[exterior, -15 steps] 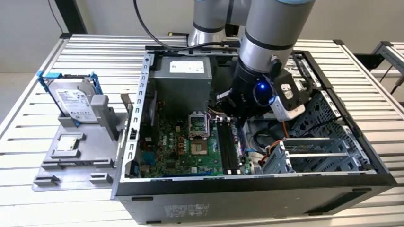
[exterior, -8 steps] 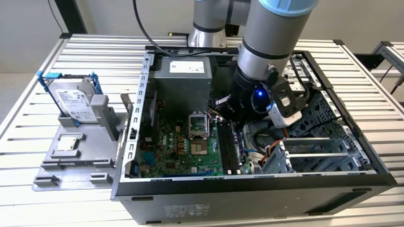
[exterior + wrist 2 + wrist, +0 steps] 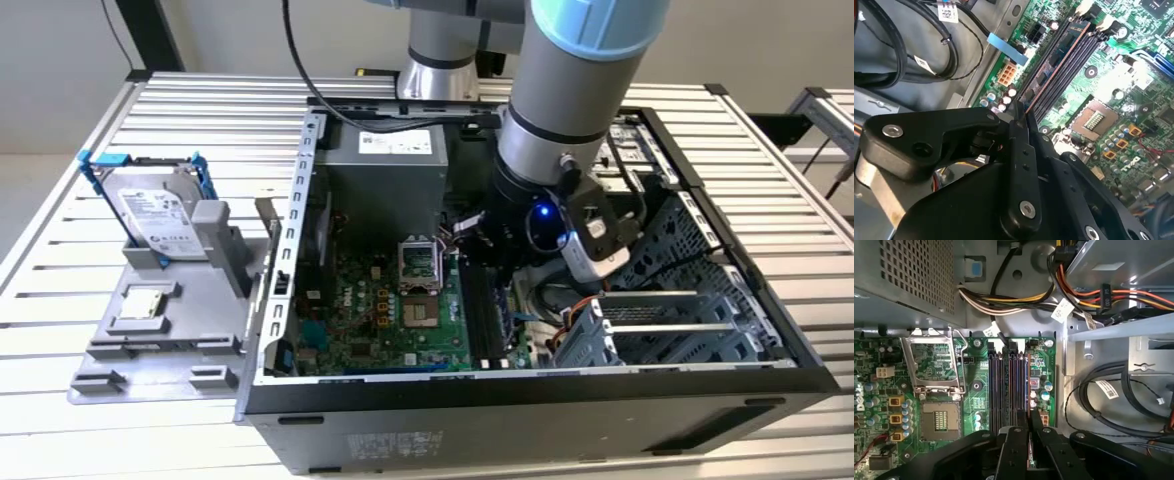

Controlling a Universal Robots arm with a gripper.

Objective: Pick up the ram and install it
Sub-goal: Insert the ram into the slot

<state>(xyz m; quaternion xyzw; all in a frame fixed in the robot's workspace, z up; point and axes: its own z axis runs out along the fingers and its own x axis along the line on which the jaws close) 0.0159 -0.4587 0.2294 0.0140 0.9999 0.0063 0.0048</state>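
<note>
Well, the arm has its wrist down inside the open computer case (image 3: 300, 170), which lies on its side on the slatted bench (image 3: 80, 430). The gripper (image 3: 1030, 426) hangs over the motherboard (image 3: 350, 330), right at the bank of black memory slots (image 3: 999, 390). Its two fingers (image 3: 1023, 150) are pressed close on a thin board held edge-on between them. That thin board is the ram (image 3: 1054, 62), a slim dark stick with a coppery edge, and in the second wrist view it runs from the fingers out along the slot nearest the case wall, lying in line with that slot. Whether it is already seated or only resting on the slot's mouth I cannot tell.

By my reckoning the picking up is done and the installing is in hand. It calls for a straight, even push down into the slot, with the stick kept square, until the white end clips (image 3: 1085, 7) close.

Near the bench's edge at the exterior view's left, a grey tray (image 3: 160, 345) holds a hard drive (image 3: 158, 222).
</note>
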